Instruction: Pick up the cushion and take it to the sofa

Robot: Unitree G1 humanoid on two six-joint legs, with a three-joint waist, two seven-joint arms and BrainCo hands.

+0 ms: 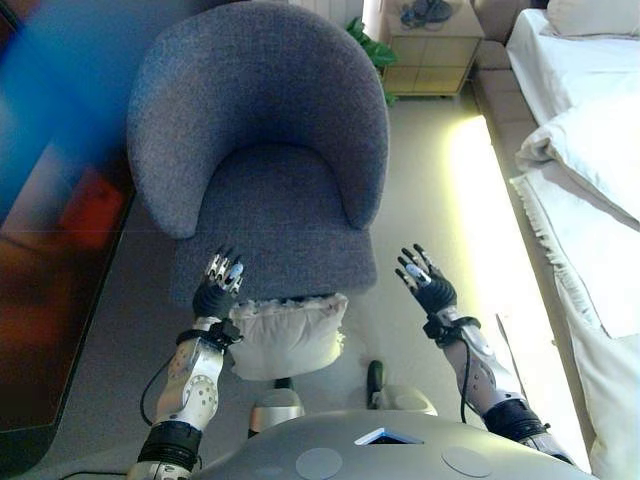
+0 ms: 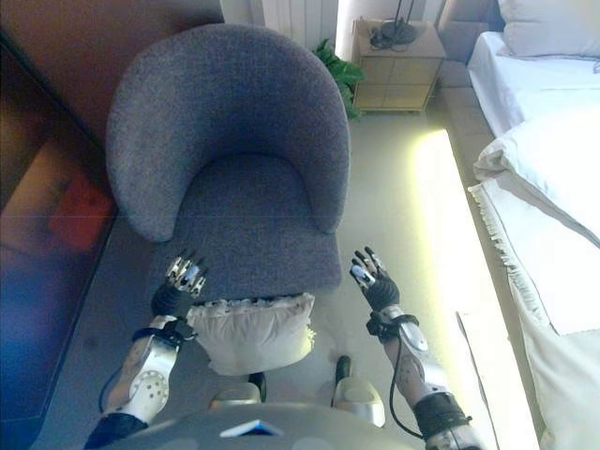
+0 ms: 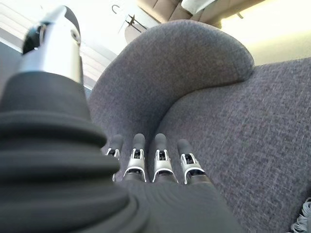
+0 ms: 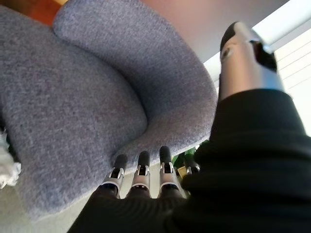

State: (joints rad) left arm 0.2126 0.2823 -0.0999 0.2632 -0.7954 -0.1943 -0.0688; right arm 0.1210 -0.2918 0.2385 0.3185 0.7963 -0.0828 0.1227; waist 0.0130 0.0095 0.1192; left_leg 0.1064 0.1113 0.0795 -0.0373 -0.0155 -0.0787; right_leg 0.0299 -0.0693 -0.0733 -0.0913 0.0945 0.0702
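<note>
A white frilled cushion (image 1: 287, 336) lies on the floor against the front edge of the grey tub sofa chair (image 1: 268, 150), between my two arms. My left hand (image 1: 216, 287) hovers at the cushion's left top corner, over the chair's front left edge, fingers straight and empty. My right hand (image 1: 428, 283) is held out to the right of the chair over the pale floor, open and empty too. In the left wrist view my fingers (image 3: 160, 160) point at the grey seat (image 3: 252, 126). A bit of the cushion's frill (image 4: 7, 170) shows in the right wrist view.
A bed with white bedding (image 1: 590, 150) runs along the right side. A pale bedside cabinet (image 1: 432, 45) and a green plant (image 1: 372, 45) stand behind the chair. A dark panel (image 1: 50, 300) borders the left. Pale floor (image 1: 440, 200) lies between chair and bed.
</note>
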